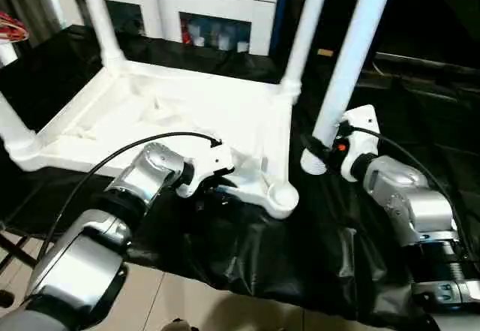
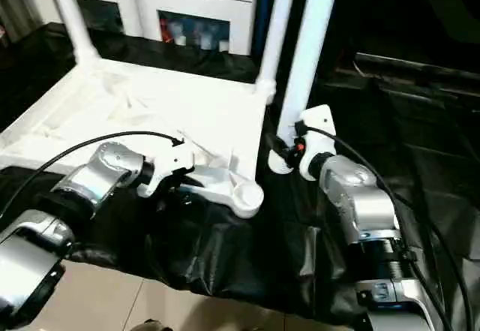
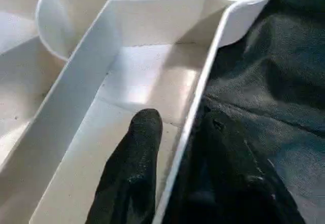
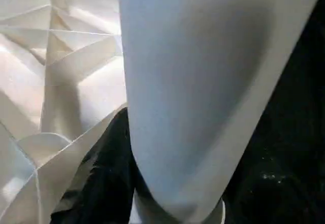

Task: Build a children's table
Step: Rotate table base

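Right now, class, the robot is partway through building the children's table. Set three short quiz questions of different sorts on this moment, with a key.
1. True or false: the tabletop lies with its ribbed underside up.
2. Which gripper holds the loose leg? A) left B) right C) neither
3. Fill in: the left gripper has one finger inside and one outside the tabletop's ______.

Key
1. True; three legs already stand in corner sockets, and the near socket is empty.
2. B; the right gripper grips it near its lower end, beside the tabletop on the black sheet.
3. Rim, near the empty socket.
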{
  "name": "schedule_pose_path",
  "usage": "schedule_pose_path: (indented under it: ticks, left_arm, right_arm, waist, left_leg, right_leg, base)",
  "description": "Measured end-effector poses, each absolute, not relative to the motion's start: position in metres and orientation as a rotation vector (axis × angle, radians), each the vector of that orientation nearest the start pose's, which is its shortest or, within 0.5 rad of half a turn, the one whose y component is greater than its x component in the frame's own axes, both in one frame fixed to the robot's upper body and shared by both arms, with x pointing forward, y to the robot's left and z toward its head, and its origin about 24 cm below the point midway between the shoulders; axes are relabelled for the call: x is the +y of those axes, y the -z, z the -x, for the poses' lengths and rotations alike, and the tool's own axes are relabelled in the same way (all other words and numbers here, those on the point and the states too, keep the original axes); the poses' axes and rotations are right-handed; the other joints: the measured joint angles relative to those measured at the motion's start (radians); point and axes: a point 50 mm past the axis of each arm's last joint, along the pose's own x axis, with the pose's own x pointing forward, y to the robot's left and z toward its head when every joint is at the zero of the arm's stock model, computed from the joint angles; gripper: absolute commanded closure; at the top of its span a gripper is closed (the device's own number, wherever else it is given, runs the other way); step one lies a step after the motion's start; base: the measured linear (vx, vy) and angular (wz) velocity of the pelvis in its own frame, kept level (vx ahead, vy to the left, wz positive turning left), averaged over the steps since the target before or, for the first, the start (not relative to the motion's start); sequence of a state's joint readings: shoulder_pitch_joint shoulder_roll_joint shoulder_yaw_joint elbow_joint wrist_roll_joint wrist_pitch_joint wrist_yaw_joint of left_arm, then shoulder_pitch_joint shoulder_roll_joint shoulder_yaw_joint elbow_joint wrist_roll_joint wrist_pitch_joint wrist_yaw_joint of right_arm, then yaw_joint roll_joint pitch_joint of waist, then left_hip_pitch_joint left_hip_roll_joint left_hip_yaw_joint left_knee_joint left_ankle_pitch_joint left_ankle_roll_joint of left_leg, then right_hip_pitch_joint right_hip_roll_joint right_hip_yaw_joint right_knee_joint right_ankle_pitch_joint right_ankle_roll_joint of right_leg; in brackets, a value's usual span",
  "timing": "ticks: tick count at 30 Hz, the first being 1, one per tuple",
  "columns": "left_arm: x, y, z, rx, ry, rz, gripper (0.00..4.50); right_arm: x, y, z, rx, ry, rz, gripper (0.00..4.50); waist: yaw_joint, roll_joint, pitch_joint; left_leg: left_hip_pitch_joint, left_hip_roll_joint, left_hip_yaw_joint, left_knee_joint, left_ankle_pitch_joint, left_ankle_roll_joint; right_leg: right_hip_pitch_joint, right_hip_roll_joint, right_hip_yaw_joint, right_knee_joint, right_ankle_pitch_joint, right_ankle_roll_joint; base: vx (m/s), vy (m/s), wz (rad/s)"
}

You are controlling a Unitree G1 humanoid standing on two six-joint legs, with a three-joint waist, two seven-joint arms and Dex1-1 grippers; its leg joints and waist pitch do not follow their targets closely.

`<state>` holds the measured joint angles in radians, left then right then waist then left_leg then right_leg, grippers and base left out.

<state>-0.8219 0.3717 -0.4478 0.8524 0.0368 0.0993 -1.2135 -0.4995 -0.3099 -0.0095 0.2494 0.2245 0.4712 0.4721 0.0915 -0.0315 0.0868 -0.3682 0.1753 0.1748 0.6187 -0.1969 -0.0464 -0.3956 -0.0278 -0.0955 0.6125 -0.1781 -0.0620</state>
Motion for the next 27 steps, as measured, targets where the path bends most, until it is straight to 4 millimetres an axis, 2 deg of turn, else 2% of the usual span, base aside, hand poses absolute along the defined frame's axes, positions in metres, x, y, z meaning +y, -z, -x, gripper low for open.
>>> schedule_pose_path:
  ticks: [5, 10, 18, 22, 24, 27]
  left_arm:
    - [0.129, -0.063, -0.329, 0.618, 1.324, -0.555, 3.44]
    - [0.117, -0.060, -0.316, 0.599, 1.246, -0.538, 3.58]
    - [0.105, -0.058, -0.297, 0.593, 1.100, -0.493, 3.62]
    - [0.102, -0.056, -0.296, 0.550, 1.061, -0.507, 3.63]
    - [0.101, -0.056, -0.296, 0.523, 1.064, -0.516, 2.93]
    - [0.100, -0.059, -0.299, 0.487, 1.058, -0.505, 2.93]
  right_arm:
    - [-0.156, -0.094, -0.333, 0.244, -0.553, 0.012, 2.62]
    - [-0.148, -0.093, -0.325, 0.248, -0.613, -0.053, 2.62]
    - [-0.147, -0.090, -0.321, 0.254, -0.622, -0.086, 2.62]
    - [-0.149, -0.091, -0.322, 0.237, -0.606, -0.078, 2.62]
    - [-0.149, -0.091, -0.323, 0.235, -0.602, -0.077, 2.62]
    - [-0.149, -0.091, -0.323, 0.235, -0.599, -0.076, 2.62]
  waist:
    - [-0.001, 0.000, 0.000]
    - [-0.006, 0.001, 0.000]
    - [-0.034, 0.002, -0.001]
    - [-0.038, 0.002, -0.001]
    - [-0.038, 0.003, 0.000]
    - [-0.033, 0.004, 0.000]
  left_leg:
    - [0.000, 0.000, 0.002, 0.000, 0.000, 0.000]
    - [0.001, 0.000, 0.003, 0.000, 0.000, 0.001]
    - [0.003, 0.000, 0.003, -0.001, 0.002, 0.001]
    - [0.003, 0.000, 0.003, -0.001, 0.002, 0.001]
    - [0.002, 0.000, 0.003, -0.001, 0.002, 0.002]
    - [0.000, 0.000, 0.003, -0.001, 0.002, 0.002]
  right_leg:
    - [0.000, -0.001, 0.000, 0.000, 0.000, 0.000]
    - [0.001, -0.003, 0.000, 0.000, 0.000, 0.000]
    - [0.002, -0.002, 0.000, 0.000, -0.003, 0.005]
    - [0.002, -0.002, 0.000, -0.001, -0.003, 0.005]
    - [0.001, -0.002, -0.001, -0.001, -0.003, 0.006]
    - [0.000, -0.002, -0.001, -0.001, -0.002, 0.005]
  base:
    - [0.000, 0.000, 0.00]
    - [0.000, 0.000, 0.00]
    - [0.000, 0.000, 0.00]
    - [0.000, 0.000, 0.00]
    - [0.000, 0.000, 0.00]
    - [0.000, 0.000, 0.00]
